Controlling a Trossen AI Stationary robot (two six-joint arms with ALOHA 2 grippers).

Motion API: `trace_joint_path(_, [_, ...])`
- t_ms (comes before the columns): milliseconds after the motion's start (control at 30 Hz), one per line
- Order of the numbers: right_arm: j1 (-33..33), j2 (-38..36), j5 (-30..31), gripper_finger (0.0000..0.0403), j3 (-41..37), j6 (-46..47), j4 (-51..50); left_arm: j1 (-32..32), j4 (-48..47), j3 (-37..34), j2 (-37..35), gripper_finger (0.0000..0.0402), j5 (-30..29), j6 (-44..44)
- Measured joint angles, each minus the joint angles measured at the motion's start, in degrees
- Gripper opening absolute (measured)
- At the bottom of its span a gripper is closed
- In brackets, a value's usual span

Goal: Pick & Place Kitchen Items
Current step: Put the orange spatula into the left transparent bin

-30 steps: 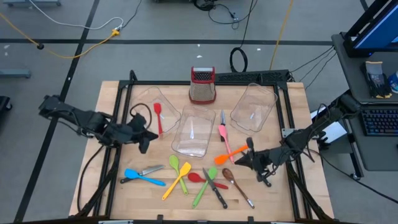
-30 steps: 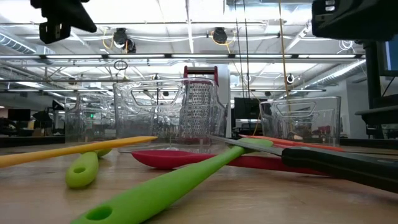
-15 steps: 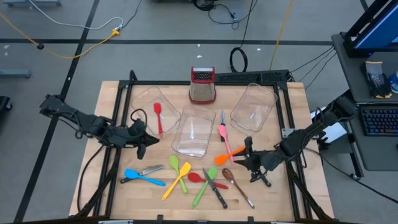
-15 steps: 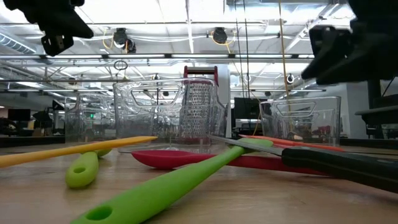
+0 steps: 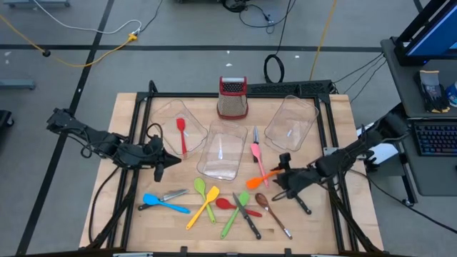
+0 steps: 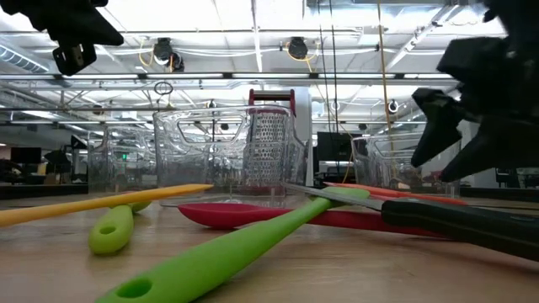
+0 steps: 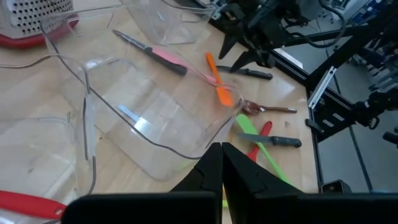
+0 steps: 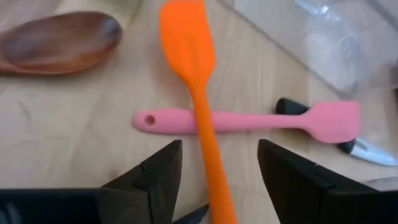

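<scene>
An orange spatula point(image 5: 260, 177) lies on the table, its handle point(image 8: 208, 143) crossing over a pink spatula point(image 8: 249, 119). My right gripper point(image 5: 277, 178) is open low over it, one finger on each side of the orange handle and neither touching it. A brown spoon point(image 8: 59, 42) lies just to the near side of it. Green, yellow, red and blue utensils and black-handled knives point(image 5: 246, 214) are spread along the table's near part. My left gripper point(image 5: 168, 161) hangs shut above the table, left of the middle clear bin point(image 5: 221, 150), and holds nothing.
Three clear bins stand across the far half: left point(image 5: 171, 116), middle, right point(image 5: 291, 123). A red spatula point(image 5: 181, 134) lies in the left bin. A red-topped metal grater point(image 5: 232, 96) stands at the far edge. A black-handled knife point(image 5: 301, 205) lies near my right gripper.
My right gripper has opened from shut. It has come down and moved toward the table's far edge, over the orange spatula's handle. The utensils have stayed where they were.
</scene>
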Motion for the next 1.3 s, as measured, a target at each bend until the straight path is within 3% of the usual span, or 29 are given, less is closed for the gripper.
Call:
trace_joint_path(133, [-3.1,1.69,-4.42,0.0204,0.0,0.01,0.02,0.0,-0.18,0.0,0.04,0.0011,-0.02,0.0])
trace_joint_path(300, [-5.2,4.32,-4.72,0.0207,0.0,-0.41,0.04,0.0,-0.67,0.0,0.04,0.0027,-0.02,0.35])
trace_joint_path(567, [-8.19,7.01,-8.75,0.0194,0.18,-0.55,0.46,0.0,-0.89,0.0,0.04,0.0014,-0.02,0.33])
trace_joint_path(733, [-8.38,7.1,-9.23,0.0155,0.17,-0.51,0.38,0.0,-0.87,0.0,0.04,0.0002,-0.02,0.33])
trace_joint_path(1067, [-8.36,7.16,-11.93,0.0028,0.13,2.38,0.24,0.0,-0.87,0.0,0.04,0.0027,-0.04,0.31])
trace_joint_path(1300, [-8.36,6.94,-11.67,0.0021,0.01,2.45,2.05,0.0,-0.86,0.0,0.05,0.0017,-0.02,0.26])
